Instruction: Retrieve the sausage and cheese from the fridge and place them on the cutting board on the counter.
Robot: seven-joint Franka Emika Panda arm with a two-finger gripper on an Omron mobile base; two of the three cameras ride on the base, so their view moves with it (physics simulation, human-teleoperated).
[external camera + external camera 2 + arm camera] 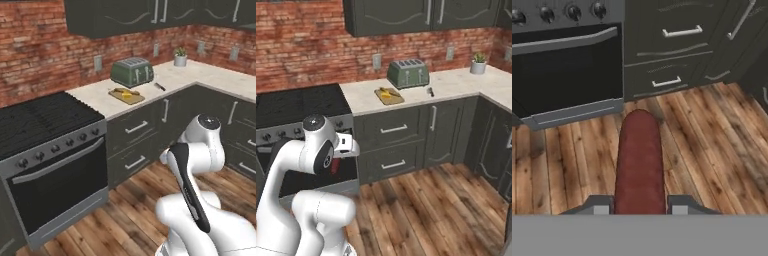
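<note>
End effector pinches the sausage, pointing down over the wooden floor, arm folded.

cheese on cutting board (before toaster)

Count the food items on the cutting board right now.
1: the cheese, a yellow wedge lying on the board beside the toaster. The sausage is not there yet; it is clamped in the end effector above the floor.
</note>
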